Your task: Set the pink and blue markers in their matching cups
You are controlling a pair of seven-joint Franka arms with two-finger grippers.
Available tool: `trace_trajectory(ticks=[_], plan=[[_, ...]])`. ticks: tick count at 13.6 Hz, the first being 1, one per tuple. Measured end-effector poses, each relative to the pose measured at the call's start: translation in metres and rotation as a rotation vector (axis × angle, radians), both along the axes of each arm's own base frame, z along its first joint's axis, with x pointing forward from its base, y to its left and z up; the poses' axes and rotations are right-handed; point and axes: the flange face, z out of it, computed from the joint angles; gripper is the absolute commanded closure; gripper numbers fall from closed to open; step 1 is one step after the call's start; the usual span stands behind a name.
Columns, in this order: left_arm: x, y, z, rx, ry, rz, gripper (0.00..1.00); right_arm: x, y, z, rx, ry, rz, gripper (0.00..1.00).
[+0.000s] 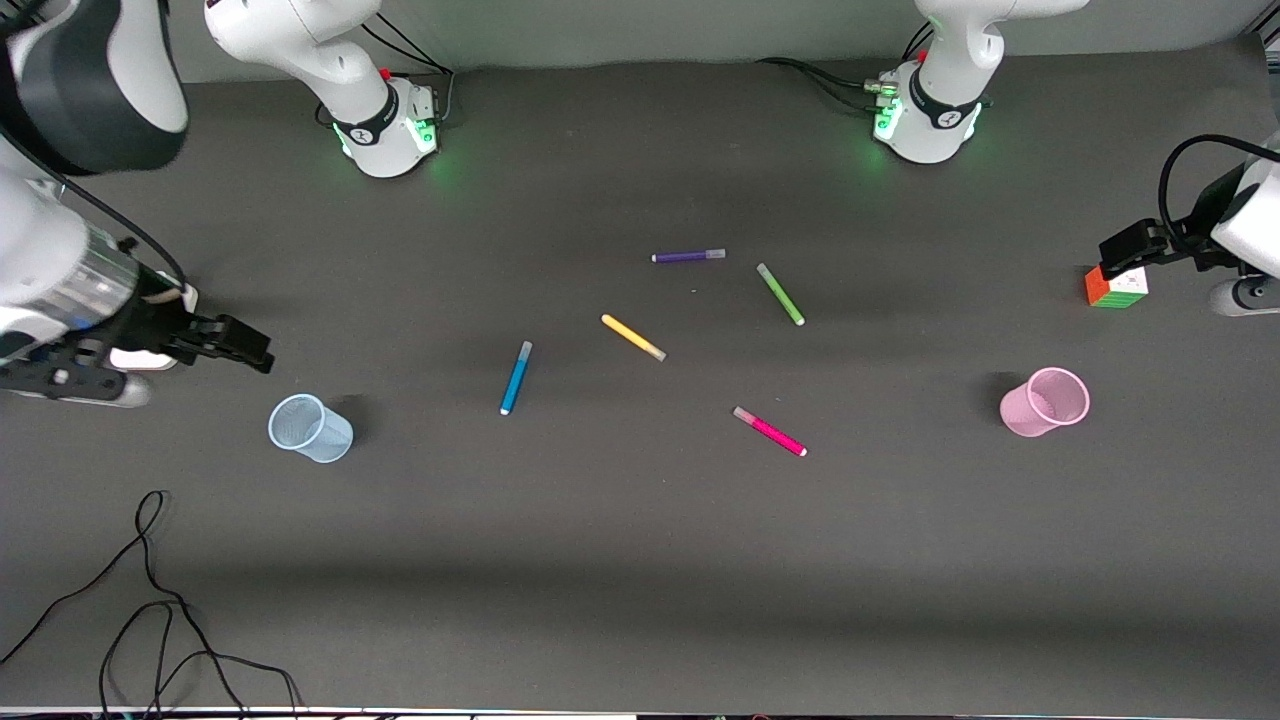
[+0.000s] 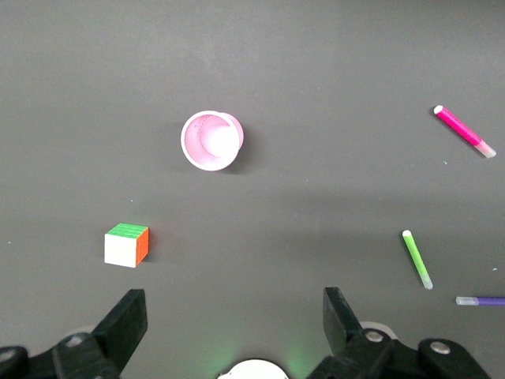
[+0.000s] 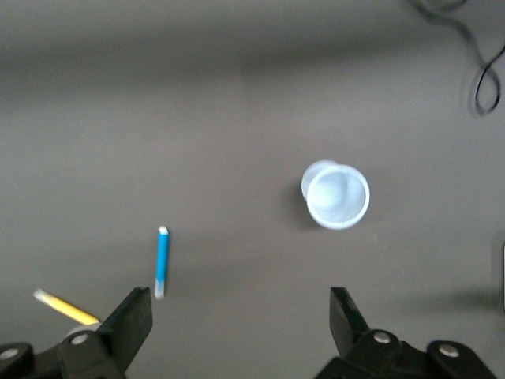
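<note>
Two robot arms hang raised at either end of a dark grey table point(image 1: 640, 560), both empty-handed. The right gripper point(image 1: 235, 343) hovers near the pale blue cup point(image 1: 310, 428), its two fingers spread wide apart; the left gripper point(image 1: 1130, 245) hovers over the multicoloured puzzle cube point(image 1: 1116, 286), its fingers likewise spread wide in its wrist view. Both cups stand upright and empty, the blue one toward the right arm's end and the pink cup point(image 1: 1045, 401) toward the left arm's end. The blue marker point(image 1: 516, 377) lies flat near mid-table, well apart from its cup. The pink marker point(image 1: 769, 431) lies flat, nearer the camera, between the blue marker and the pink cup. A yellow marker point(image 1: 633, 337), green marker point(image 1: 780, 293) and purple marker point(image 1: 688, 256) lie scattered farther from the camera.
</note>
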Motion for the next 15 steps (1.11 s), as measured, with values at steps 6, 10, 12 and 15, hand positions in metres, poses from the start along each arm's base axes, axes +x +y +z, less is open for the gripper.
trace_trajectory(ticks=[6,10,12,15], plan=[[0.015,-0.074,-0.056,0.030,0.106,0.015,0.01,0.019,0.085,-0.129,0.067,0.213,0.031,0.00],[0.026,-0.197,-0.138,0.100,0.109,0.139,0.01,0.026,0.129,-0.219,0.118,0.342,-0.018,0.00],[0.031,-0.241,-0.185,0.115,0.083,0.207,0.01,0.024,0.145,-0.265,0.140,0.406,-0.040,0.01],[0.038,-0.285,-0.248,0.087,0.070,0.369,0.01,0.016,0.154,-0.332,0.161,0.501,-0.081,0.02]])
